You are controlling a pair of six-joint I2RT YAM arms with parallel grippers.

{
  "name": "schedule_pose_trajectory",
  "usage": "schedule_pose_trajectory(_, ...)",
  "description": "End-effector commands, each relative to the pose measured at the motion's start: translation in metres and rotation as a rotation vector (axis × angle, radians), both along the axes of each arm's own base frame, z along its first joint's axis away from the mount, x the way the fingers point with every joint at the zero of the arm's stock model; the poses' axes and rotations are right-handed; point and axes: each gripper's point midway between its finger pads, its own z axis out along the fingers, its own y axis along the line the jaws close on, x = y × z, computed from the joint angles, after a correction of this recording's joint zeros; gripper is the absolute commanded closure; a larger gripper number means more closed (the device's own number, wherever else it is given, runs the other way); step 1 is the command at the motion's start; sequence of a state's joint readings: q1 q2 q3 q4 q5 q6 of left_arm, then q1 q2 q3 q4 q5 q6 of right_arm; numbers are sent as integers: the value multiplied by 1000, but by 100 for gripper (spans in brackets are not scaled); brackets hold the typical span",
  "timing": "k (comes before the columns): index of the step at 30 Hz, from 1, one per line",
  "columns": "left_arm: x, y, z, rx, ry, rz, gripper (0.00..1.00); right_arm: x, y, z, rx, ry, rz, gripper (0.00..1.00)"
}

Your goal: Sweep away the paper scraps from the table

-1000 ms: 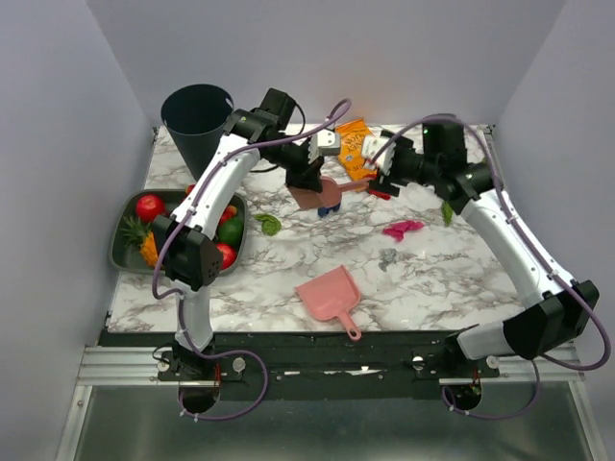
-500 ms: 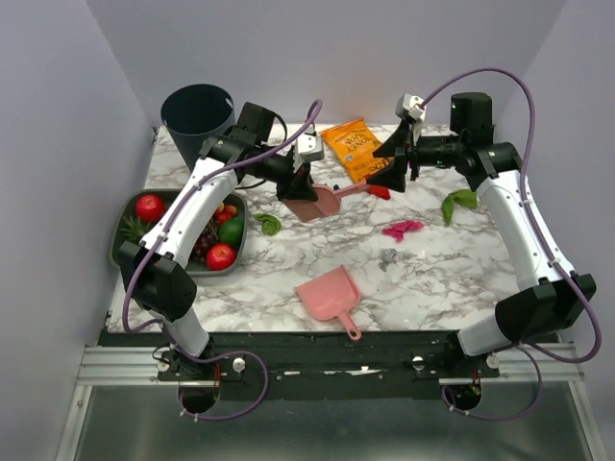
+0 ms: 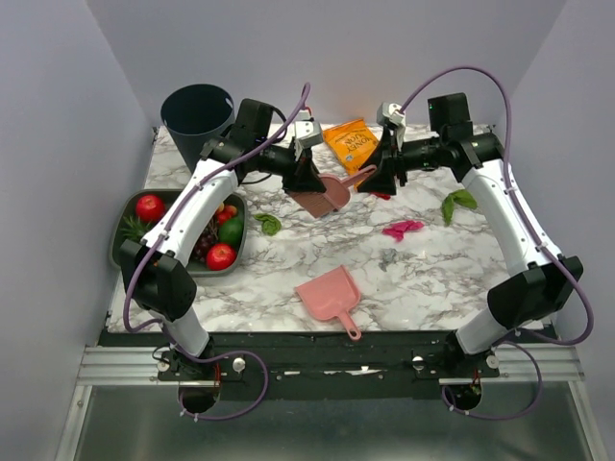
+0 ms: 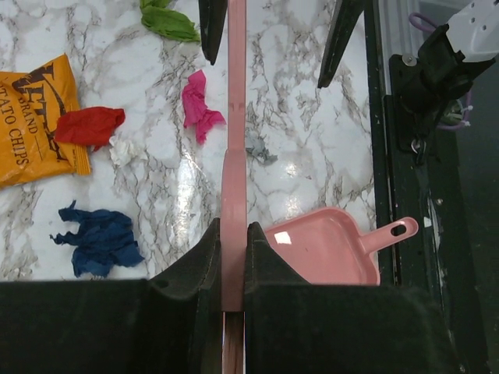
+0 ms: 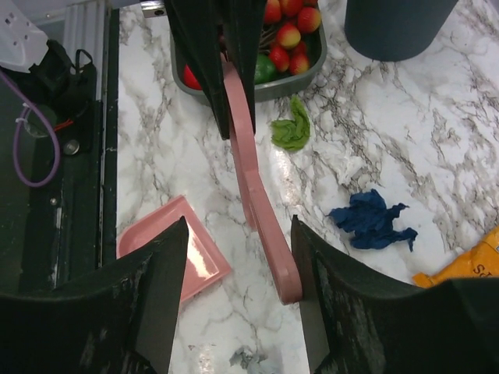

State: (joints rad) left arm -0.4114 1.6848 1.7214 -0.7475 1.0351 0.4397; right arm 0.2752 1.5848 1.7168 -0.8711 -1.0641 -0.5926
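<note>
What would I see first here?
Two robot arms meet at the back of the table: the left hand clamps a long pink tool, and the open right hand is at its other end. Next, the pink dustpan near the front edge and a magenta paper scrap.

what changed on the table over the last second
The right gripper swung round as its arm rose and now faces the handle of the pink sweeper, jaws open on either side of it. The left gripper kept its jaws shut on the sweeper, which barely shifted while that arm stretched out. The dustpan, paper scraps, chip bag and fruit tray stayed put.
</note>
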Motion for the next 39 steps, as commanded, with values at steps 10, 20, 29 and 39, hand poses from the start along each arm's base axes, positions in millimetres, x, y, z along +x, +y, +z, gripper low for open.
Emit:
schedule_pose_trajectory(10,8,-3,28,-132,7,30,100,0,16,3,37,76,27,51)
schedule_pose_trajectory(20,11,-5,26,-187,61,53,100,2,18,-5,42,124,15,57)
schedule_pose_trajectory(29,9,-4,31,-201,52,27,100,6,18,-18,14,147,20,57)
schedule_pose_trajectory(39,9,-2,19,-153,52,7,100,3,20,-5,33,124,37,61)
